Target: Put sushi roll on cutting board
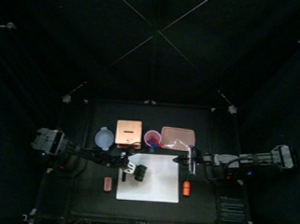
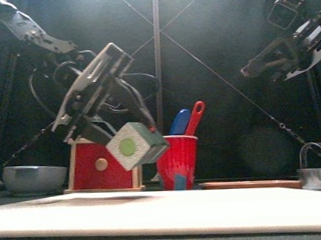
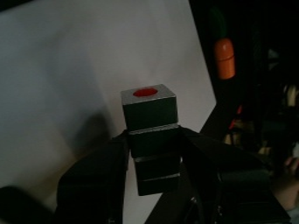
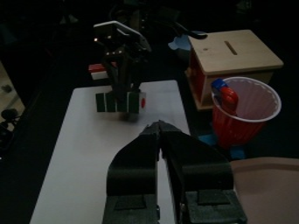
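The sushi roll (image 3: 149,108) is a small dark block with a red spot on its end. My left gripper (image 3: 153,153) is shut on it and holds it a little above the white cutting board (image 3: 70,87). In the front view the roll (image 2: 135,145) hangs tilted over the board (image 2: 165,214). In the top view the left gripper (image 1: 137,172) is over the board (image 1: 162,184). The right wrist view shows the roll (image 4: 121,101) above the board (image 4: 105,162). My right gripper (image 4: 160,133) is shut and empty, raised at the board's right side (image 1: 192,161).
A small orange piece (image 1: 186,188) lies right of the board and a reddish piece (image 1: 108,183) left of it. Behind the board stand a red cup (image 2: 178,161), a wooden box (image 4: 237,57), a bowl (image 2: 32,178) and a pink tray (image 1: 177,137).
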Controlling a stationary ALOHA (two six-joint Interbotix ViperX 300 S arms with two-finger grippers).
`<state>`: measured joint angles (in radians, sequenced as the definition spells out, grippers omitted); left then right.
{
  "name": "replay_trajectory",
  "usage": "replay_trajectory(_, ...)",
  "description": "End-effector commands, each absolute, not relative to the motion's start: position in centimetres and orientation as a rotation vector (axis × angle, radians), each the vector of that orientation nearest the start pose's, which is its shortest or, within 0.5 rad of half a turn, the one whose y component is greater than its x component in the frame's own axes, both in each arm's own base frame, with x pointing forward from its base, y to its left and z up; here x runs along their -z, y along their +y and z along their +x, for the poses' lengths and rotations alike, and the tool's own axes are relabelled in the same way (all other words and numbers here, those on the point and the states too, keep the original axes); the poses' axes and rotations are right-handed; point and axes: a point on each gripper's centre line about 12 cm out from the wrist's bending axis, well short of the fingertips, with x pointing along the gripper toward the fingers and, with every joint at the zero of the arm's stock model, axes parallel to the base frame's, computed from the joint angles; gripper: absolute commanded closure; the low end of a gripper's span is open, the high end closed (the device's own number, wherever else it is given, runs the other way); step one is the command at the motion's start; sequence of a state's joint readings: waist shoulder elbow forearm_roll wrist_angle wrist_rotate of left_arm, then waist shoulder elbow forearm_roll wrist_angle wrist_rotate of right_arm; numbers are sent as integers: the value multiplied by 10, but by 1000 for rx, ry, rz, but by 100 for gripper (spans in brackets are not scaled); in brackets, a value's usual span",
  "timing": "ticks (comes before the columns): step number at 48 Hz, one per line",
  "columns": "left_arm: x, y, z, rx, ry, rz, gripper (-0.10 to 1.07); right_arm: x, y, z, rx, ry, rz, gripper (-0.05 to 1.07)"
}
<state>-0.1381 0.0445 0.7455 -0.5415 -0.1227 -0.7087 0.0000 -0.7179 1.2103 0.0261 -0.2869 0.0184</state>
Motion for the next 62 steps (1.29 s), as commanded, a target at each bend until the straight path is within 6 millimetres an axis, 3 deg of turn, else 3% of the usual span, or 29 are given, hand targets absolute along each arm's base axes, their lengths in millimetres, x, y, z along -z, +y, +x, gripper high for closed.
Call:
replay_trajectory(1,-145,-45,393,-353,567,-1168,29,-229,0,228,8,198,39,100)
replay_trajectory(9,-144,-44,408,-365,514,-1195,29,-227,1,227,1,204,32,100)
replay_trajectory(25,-137,-42,421,-401,382,-1235,29,-225,2,226,-5,209,17,100)
replay_trajectory(37,-125,-51,419,-432,387,-1270,26,-225,2,226,-5,209,17,100)
replay_trajectory(49,-115,-54,417,-464,406,-1289,15,-225,2,226,-5,209,17,100)
replay_trajectory(62,-114,-54,416,-465,407,-1291,9,-225,2,226,-5,210,17,100)
